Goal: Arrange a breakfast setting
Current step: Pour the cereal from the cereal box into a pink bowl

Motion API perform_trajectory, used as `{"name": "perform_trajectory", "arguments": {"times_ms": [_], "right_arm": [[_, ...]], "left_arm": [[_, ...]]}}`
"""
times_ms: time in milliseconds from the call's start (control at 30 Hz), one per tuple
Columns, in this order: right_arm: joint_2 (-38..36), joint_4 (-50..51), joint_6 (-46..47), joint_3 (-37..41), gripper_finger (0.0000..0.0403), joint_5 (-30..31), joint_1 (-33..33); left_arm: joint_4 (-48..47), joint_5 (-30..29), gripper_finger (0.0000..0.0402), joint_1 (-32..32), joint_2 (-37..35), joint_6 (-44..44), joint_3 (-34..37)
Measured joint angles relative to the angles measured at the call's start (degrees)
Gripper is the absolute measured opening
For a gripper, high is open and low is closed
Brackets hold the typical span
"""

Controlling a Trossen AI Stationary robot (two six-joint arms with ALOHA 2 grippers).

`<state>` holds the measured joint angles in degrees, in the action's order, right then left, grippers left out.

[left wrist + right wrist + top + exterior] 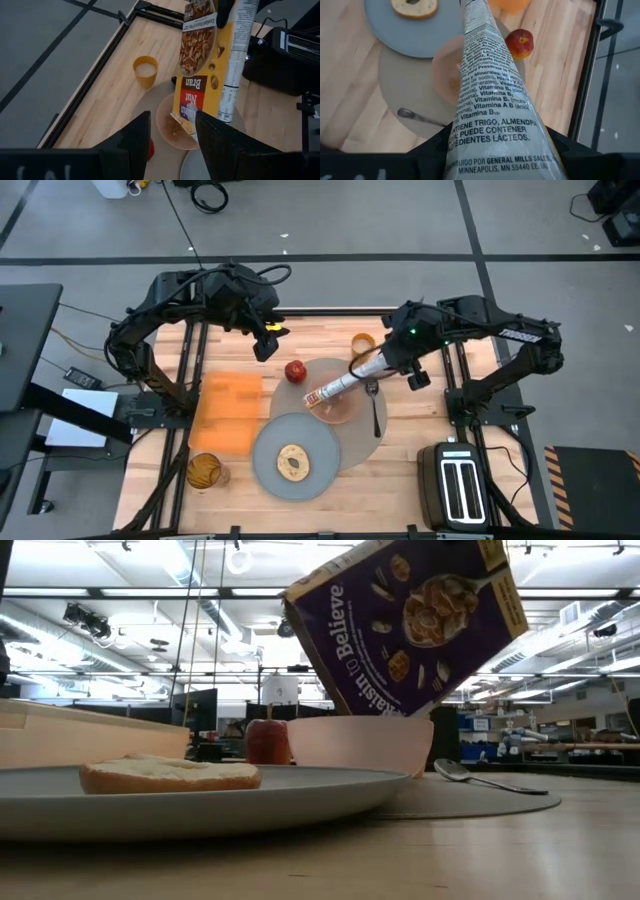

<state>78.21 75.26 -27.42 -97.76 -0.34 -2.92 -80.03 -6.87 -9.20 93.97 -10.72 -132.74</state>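
A purple-and-yellow cereal box (pixel 340 387) hangs tilted over the pink bowl (pixel 338 408), its lower open end (pixel 179 121) above the bowl; my right gripper (pixel 385 362) is shut on it. Some cereal (pixel 173 128) lies in the bowl. The bowl, the metal spoon (pixel 374 406) and the red apple (pixel 295 370) rest on the round mat (pixel 362 442). The bagel half lies on the grey plate (pixel 270 452). The orange cup (pixel 362 342) stands by the mat's far edge. My left gripper (pixel 266 340) hangs open and empty beyond the apple. My right gripper pinches the cereal box near its upper end (pixel 495 145) between its two fingers, one on each broad face; the narrow printed side faces the wrist. The fingers (pixel 437 150) come from the table's right. The box is lifted clear, slanting down toward the bowl.
An orange rectangular tray (pixel 228 412) lies at the left, with an amber glass (pixel 203 470) near its front corner. The black toaster (pixel 455 485) stands at the front right. Bare wood shows along the near edge (pixel 380 505).
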Motion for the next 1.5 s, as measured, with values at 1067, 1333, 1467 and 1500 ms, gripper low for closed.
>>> {"name": "perform_trajectory", "arguments": {"times_ms": [1067, 1333, 1467, 1500], "right_arm": [[-0.8, 4.6, -20.4, 0.0, 0.0167, 14.1, 16.8], [-0.8, 4.6, -21.5, 0.0, 0.0167, 16.5, 20.2], [-0.8, 4.6, -23.8, 0.0, 0.0167, 20.0, 22.4], [-0.8, 4.6, -24.0, 0.0, 0.0167, 20.5, 22.8]], "left_arm": [[-0.2, 0.0, 0.0164, 0.0, 0.0, -1.1, 0.0], [-0.2, 0.0, 0.0164, 0.0, 0.0, -1.9, 0.0], [-0.1, 0.0, 0.0164, 0.0, 0.0, -2.2, 0.0], [-0.1, 0.0, 0.0164, 0.0, 0.0, -2.2, 0.0]]}}
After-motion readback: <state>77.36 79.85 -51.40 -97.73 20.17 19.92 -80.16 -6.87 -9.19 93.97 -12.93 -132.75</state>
